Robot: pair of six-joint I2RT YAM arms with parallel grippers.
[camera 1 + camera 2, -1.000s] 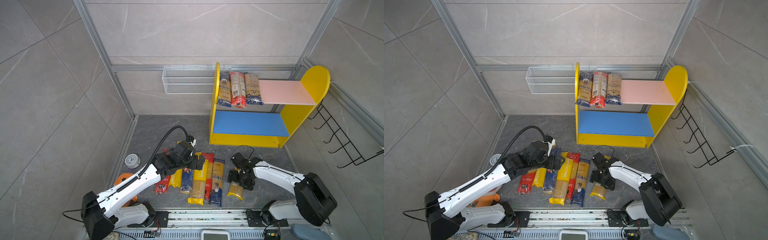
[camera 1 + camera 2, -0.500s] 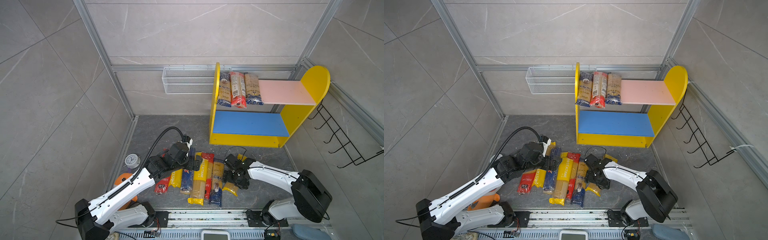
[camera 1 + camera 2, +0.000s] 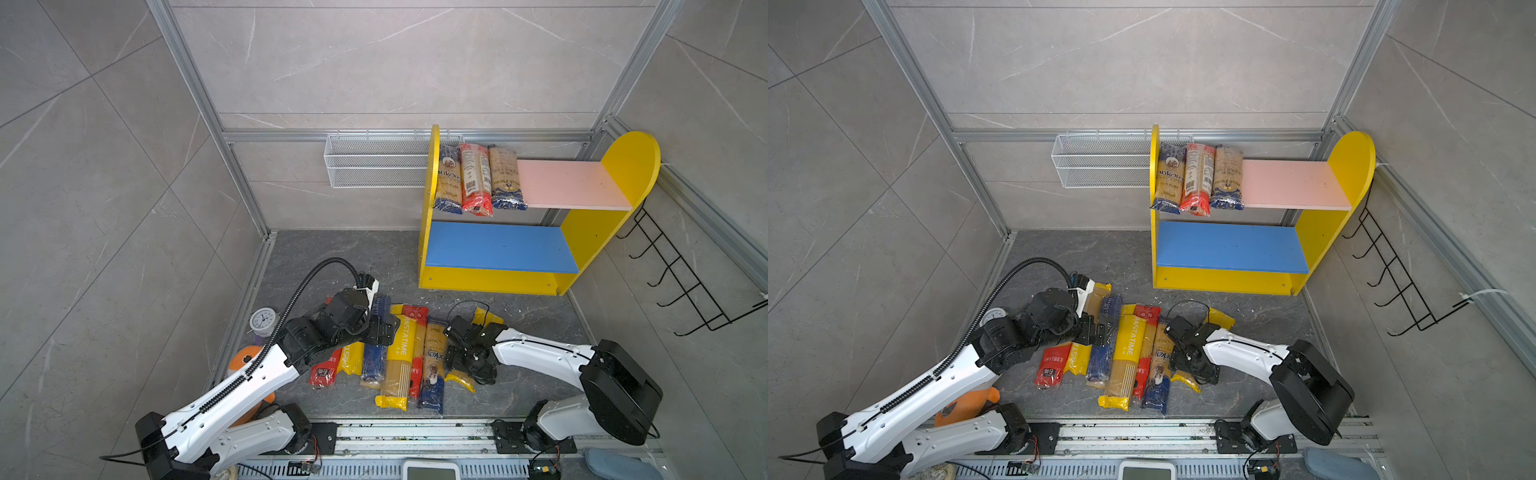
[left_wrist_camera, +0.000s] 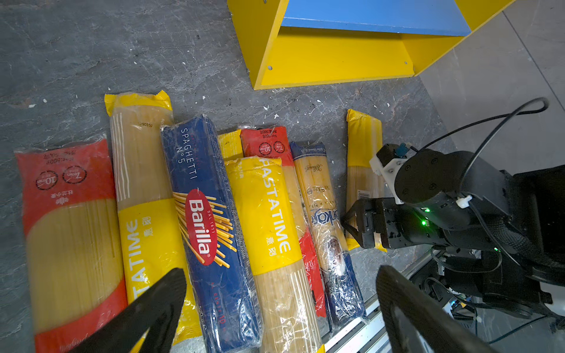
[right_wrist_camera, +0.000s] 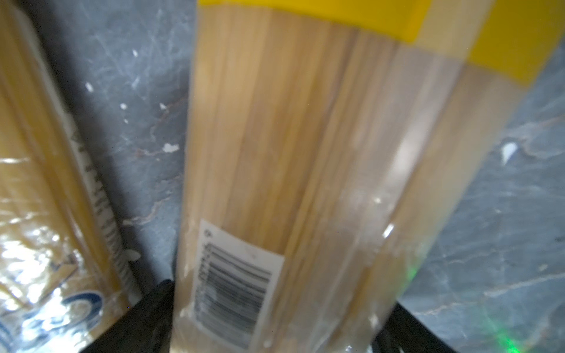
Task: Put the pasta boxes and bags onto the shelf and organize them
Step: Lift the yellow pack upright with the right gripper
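Several spaghetti packs lie side by side on the grey floor: a red bag [image 4: 67,229], yellow PASTATIME bags [image 4: 143,198] [image 4: 269,214], the dark blue Barilla box [image 4: 208,214] and a blue-ended clear bag [image 4: 324,207]. My left gripper [image 4: 281,305] [image 3: 384,330] hovers open above the row's middle. My right gripper [image 5: 275,321] [image 3: 469,365] is open and straddles a yellow-ended bag [image 5: 305,137] [image 3: 484,318] at the row's right end, one finger on each side. Three packs [image 3: 476,183] lie at the left of the shelf's [image 3: 631,166] pink board [image 3: 573,183]. The blue board [image 3: 498,247] is bare.
A white wire basket [image 3: 374,162] hangs on the back wall left of the shelf. A black hook rack [image 3: 681,291] is on the right wall. A round dial [image 3: 262,320] and an orange object [image 3: 245,361] sit by the left arm. A metal rail [image 3: 415,432] runs along the front.
My right gripper has slid left toward the row, and the yellow-ended bag between its fingers has swung to a slant. My left gripper shifted slightly left.
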